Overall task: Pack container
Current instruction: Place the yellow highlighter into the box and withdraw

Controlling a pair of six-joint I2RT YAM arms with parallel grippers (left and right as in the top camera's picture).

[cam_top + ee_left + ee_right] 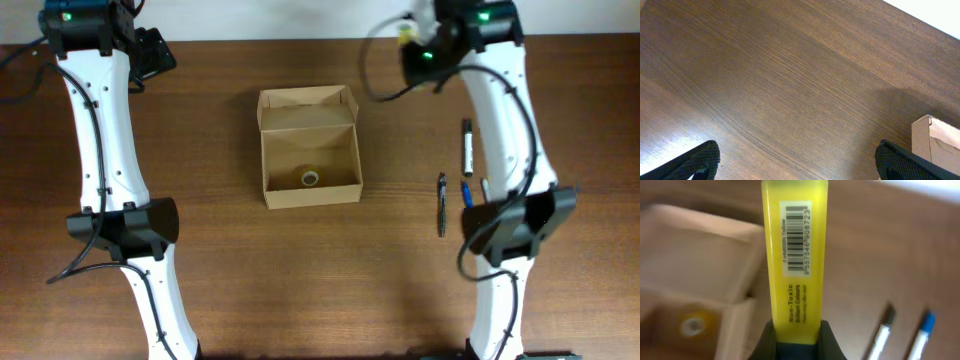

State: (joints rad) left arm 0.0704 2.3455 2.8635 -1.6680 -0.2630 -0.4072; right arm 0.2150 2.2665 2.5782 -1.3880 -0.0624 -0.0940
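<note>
Item: container [310,147], flap lid open, mid-table [230,290]; tape roll [311,179] inside.
My right gripper [796,330]: clamped on a yellow highlighter [795,255]. In the overhead view, the container is at its 8 o'clock.
My left gripper [800,170]: jaws wide. Overhead, the container is at its 4 o'clock.
Pens [442,203]: at the container's 3 o'clock.
</note>
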